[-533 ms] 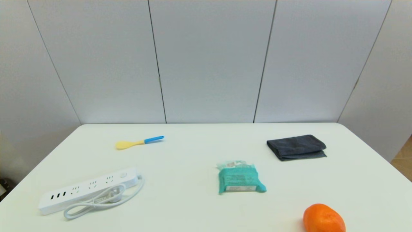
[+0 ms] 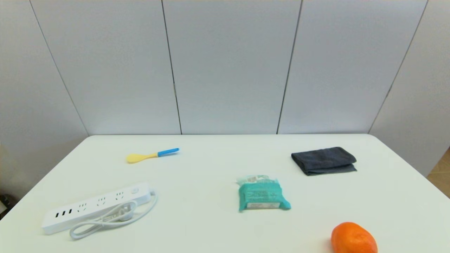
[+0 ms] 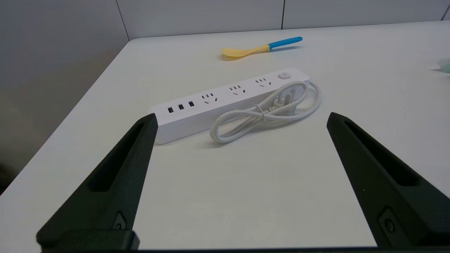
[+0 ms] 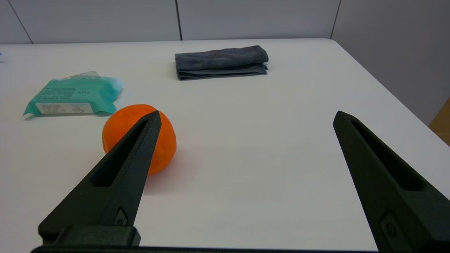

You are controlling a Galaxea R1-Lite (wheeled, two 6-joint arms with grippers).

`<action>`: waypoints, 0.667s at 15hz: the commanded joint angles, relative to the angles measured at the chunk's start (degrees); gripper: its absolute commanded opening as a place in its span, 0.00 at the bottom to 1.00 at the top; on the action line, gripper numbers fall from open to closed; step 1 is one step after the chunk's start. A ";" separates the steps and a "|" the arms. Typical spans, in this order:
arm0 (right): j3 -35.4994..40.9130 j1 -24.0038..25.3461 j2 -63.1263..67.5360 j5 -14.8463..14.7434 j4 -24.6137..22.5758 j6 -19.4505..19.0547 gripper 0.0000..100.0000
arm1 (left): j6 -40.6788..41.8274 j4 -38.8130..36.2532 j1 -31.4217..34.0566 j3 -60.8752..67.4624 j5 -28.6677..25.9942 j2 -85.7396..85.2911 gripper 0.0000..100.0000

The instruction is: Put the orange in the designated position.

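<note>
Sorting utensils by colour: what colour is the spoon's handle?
Blue, with a yellow bowl; the spoon shows best in the left wrist view.

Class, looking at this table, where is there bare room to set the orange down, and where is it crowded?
Bare: the middle of the white table, between the white power strip, yellow spoon with blue handle and teal wipes packet; also between the packet and folded grey cloth. Tightest: the near right, around the small bright orange.
</note>
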 commanded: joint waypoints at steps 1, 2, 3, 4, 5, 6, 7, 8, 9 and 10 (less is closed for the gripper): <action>0.00 -0.02 0.07 -0.01 -0.02 0.09 1.00 | 0.04 0.02 0.02 0.01 -0.02 0.07 1.00; 0.00 -0.02 0.07 -0.01 -0.02 0.09 1.00 | 0.04 0.02 0.02 0.01 -0.02 0.07 1.00; 0.00 -0.02 0.07 -0.01 -0.02 0.09 1.00 | 0.04 0.02 0.02 0.01 -0.02 0.07 1.00; 0.00 -0.02 0.07 -0.01 -0.02 0.09 1.00 | 0.13 -0.15 0.02 0.01 0.06 0.51 1.00; 0.00 -0.02 0.07 -0.01 -0.02 0.09 1.00 | -0.40 -0.07 0.02 0.01 0.06 0.07 1.00; 0.00 -0.02 0.07 -0.01 -0.02 0.09 1.00 | -1.10 -0.07 0.02 0.01 0.15 0.07 1.00; 0.00 -0.02 0.07 -0.01 -0.02 0.09 1.00 | -1.81 -0.07 0.02 0.01 0.24 0.07 1.00; 0.00 -0.02 0.07 -0.01 -0.02 0.09 1.00 | -2.60 -0.15 0.02 0.01 0.24 0.07 1.00; 0.00 -0.02 0.07 -0.01 -0.02 0.00 1.00 | -2.86 -0.15 0.02 0.01 0.33 0.07 1.00; 0.00 -0.02 0.07 -0.01 -0.02 0.00 1.00 | -2.95 -0.15 0.02 0.01 0.33 0.07 1.00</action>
